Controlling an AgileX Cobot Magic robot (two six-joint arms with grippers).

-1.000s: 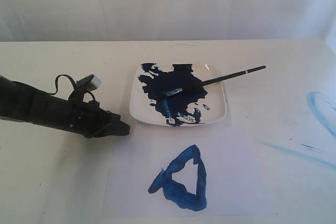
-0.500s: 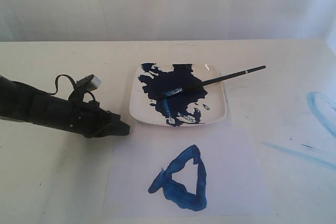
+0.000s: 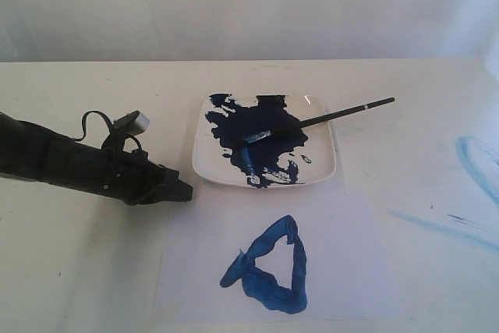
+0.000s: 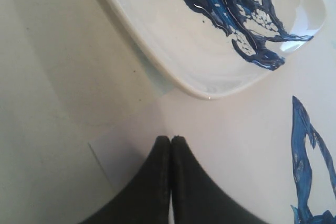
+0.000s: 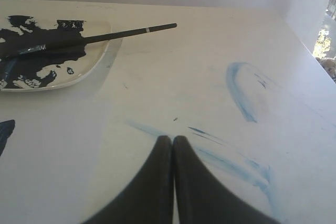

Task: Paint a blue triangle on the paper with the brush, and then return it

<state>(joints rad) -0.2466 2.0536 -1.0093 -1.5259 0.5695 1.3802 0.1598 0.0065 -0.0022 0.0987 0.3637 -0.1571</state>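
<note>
Glossy white plate (image 3: 321,154), matt paper (image 3: 351,255), thick rough blue triangle (image 3: 273,295), metal-ferruled brush (image 3: 327,118)

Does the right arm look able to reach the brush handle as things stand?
Probably yes: the brush lies on the plate with its handle overhanging the rim toward the right gripper, only streaked table between; its shut jaws must open first.

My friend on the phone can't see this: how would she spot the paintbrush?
Find the square white plate smeared with navy paint, at the paper's far edge. The brush lies slanted across it, handle poking past the right rim. It is the only long, thin black stick there, with a silver ferrule.
</note>
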